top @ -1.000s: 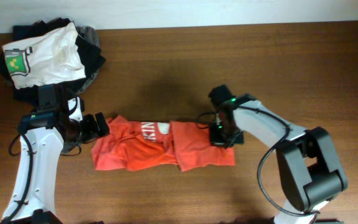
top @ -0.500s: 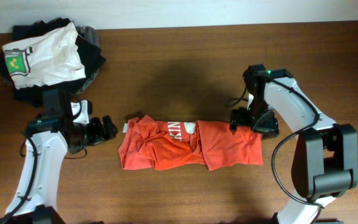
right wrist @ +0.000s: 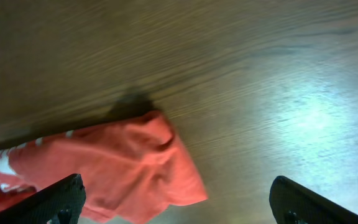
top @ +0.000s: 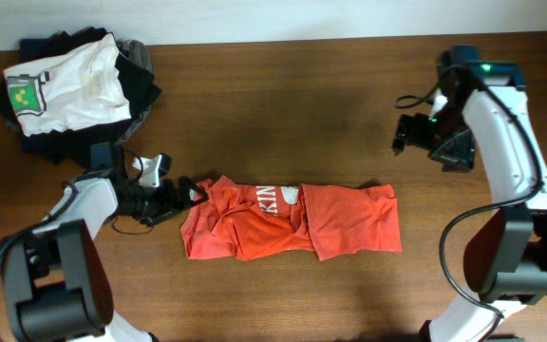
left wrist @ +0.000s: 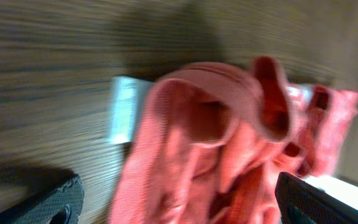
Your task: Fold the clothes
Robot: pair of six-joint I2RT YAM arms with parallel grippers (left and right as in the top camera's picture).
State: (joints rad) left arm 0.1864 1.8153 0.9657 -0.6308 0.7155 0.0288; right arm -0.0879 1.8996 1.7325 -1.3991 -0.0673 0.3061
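Presently both claws gape wide and empty: left claw (top: 186, 195) beside the T-shirt (top: 349, 220) collar, right claw (top: 401, 136) well apart.

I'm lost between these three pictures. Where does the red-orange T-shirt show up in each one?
Overhead: the red-orange T-shirt lies crumpled just below the picture's centre.
Left wrist: the T-shirt fills the middle and lower right, close up and blurred.
Right wrist: one end of the T-shirt shows in the lower left.
Shared landmark: the brown wooden table lies under it in all three.
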